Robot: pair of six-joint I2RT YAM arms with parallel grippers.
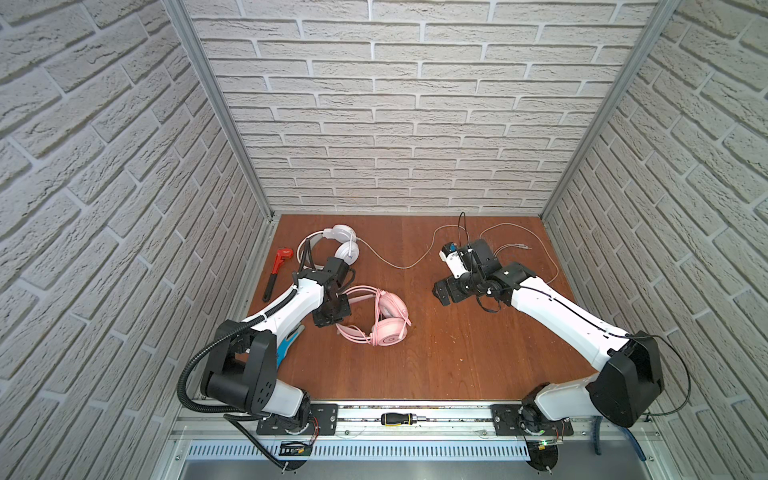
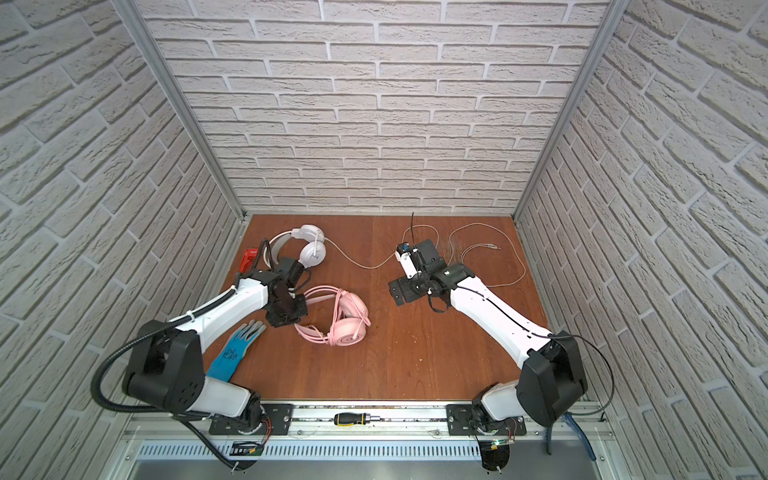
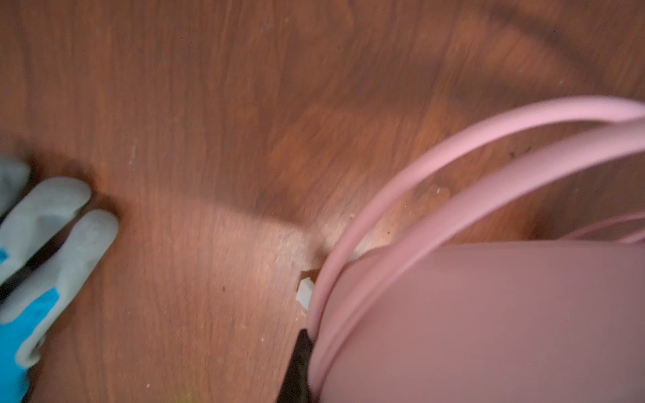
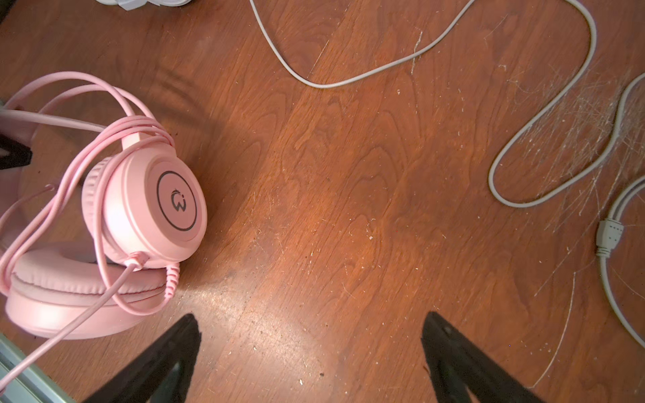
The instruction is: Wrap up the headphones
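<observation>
A red wrench [image 1: 276,268] lay at the far left edge of the tabletop [image 1: 457,365]. A blue glove [image 2: 237,349] lay nearer, partly under the left arm. The white headset [image 1: 345,243] sat near the back-left corner, its cable [image 1: 399,266] trailing loose to the right. The left claw [image 1: 332,318] pointed down, jaws together, against the headband of the pink headset [image 1: 386,322]. Whether it pinched the band could not be told. That headset lay left of centre, its cable looped around the earcups. The right claw [image 4: 310,319] hung over bare wood with jaws wide apart and nothing between them, near the white cable's loops.
</observation>
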